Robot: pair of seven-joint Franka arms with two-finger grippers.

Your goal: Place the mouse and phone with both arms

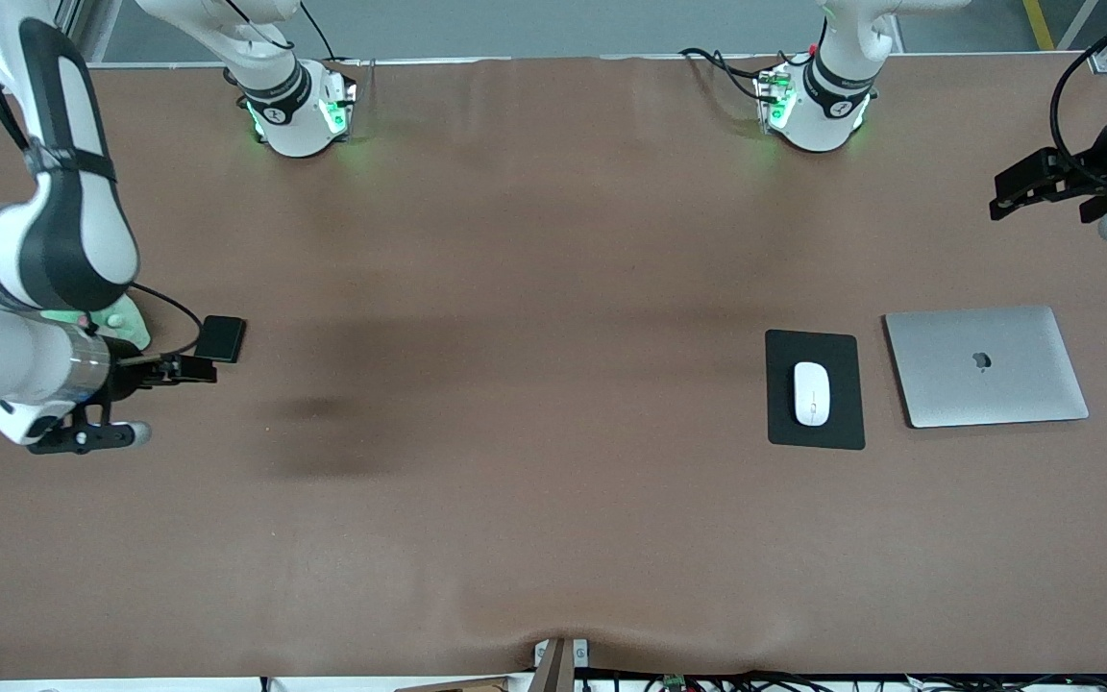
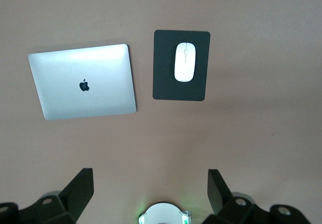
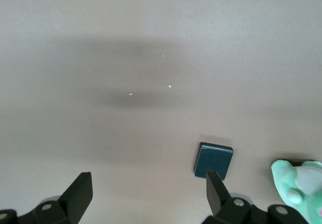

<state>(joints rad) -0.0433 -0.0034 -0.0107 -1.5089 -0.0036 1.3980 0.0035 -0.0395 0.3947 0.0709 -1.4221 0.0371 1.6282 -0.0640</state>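
High front camera faces both bases; wrist cameras look straight down.

The small white oval mouse [image 1: 811, 392] lies on the flat black mat [image 1: 842, 423], beside the closed silver laptop [image 1: 986, 365], toward the table's left-arm end; the small black phone [image 1: 222, 338] lies near the right-arm edge.

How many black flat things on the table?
2: the mat under the mouse, beside the laptop toward the left arm's end; the phone toward the right arm's end, beside the plush.
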